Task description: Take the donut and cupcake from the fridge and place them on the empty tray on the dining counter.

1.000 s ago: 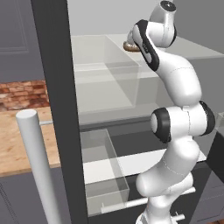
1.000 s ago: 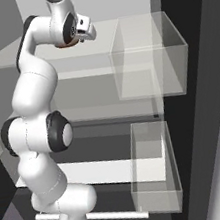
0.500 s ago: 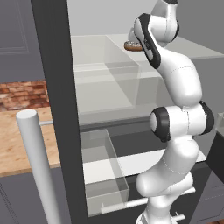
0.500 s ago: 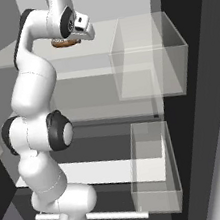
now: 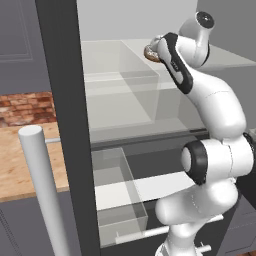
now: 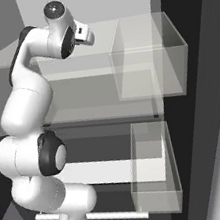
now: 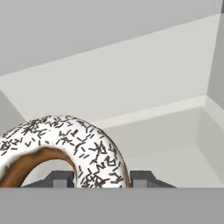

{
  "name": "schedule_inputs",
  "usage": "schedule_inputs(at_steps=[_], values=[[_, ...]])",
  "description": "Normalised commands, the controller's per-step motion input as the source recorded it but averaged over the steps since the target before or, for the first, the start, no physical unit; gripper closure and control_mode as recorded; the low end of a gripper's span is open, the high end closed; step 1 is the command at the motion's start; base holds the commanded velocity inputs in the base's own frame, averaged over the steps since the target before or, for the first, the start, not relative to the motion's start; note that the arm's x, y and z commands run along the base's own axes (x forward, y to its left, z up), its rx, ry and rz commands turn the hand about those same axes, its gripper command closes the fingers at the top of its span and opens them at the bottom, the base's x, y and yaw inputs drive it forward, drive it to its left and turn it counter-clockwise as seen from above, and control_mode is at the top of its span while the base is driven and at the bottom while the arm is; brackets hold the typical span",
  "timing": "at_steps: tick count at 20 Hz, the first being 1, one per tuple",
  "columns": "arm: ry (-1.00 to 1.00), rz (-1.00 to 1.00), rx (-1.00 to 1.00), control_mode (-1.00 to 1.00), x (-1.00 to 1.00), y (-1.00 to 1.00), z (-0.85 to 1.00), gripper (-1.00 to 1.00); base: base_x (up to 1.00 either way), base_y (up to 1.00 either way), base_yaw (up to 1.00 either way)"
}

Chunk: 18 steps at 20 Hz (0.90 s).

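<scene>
Since a second ago the hand has moved onto the donut (image 7: 65,148) on the upper shelf (image 5: 120,82) inside the open fridge (image 5: 62,100). The claw (image 7: 98,177) is closed on the donut, which is still on that shelf, near the clear bin (image 6: 146,57).

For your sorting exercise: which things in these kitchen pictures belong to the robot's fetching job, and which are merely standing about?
Belongs to the job:
donut, gripped by the tool
fridge, door open

Standing about:
clear door bins
white shelf
wooden counter
brick wall
</scene>
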Motion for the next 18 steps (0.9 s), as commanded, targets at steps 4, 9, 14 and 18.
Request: schedule_inputs(at_steps=[4, 9, 14, 18], values=[[-0.03, -0.05, 0.15, -1.0, -0.7, -0.06, 0.35, 1.0, 0.0, 0.0, 0.0], [0.09, -0.07, 0.09, -1.0, -0.82, -0.03, 0.5, 1.0, 0.0, 0.0, 0.0], [-0.15, -0.02, 0.01, -1.0, -0.94, 0.0, 0.25, 1.0, 0.0, 0.0, 0.0], [-0.12, 0.0, 0.01, -1.0, -1.0, 0.0, -0.01, 1.0, 0.0, 0.0, 0.0]])
